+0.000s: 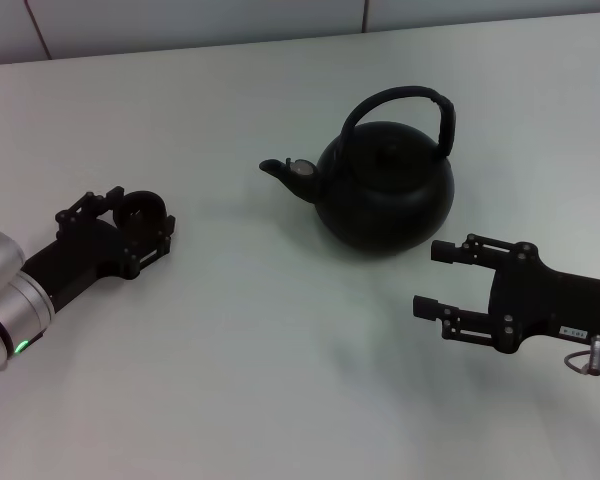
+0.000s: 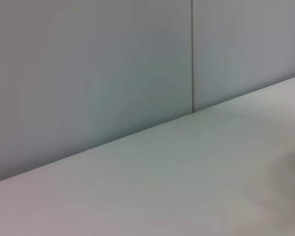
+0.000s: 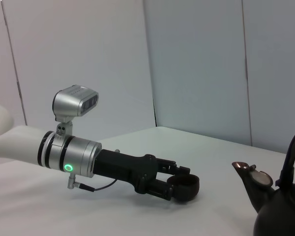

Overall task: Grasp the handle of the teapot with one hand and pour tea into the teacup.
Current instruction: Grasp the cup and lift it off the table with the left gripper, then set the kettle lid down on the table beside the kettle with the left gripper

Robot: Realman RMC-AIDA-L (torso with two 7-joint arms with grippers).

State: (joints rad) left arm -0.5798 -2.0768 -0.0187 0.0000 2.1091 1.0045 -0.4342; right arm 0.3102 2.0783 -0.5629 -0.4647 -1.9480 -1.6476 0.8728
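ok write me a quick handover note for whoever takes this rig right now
Left gripper: shut on the teacup, held just above the table at the robot's left, away from the pot.
Right gripper: open, empty, low over the table just in front of the teapot, not touching it.
Teapot: upright mid-table, spout toward the left arm, handle arched upright and free.
Done: cup picked up.
Left: right gripper grasps the handle, lifts, tips the spout over the cup and pours.
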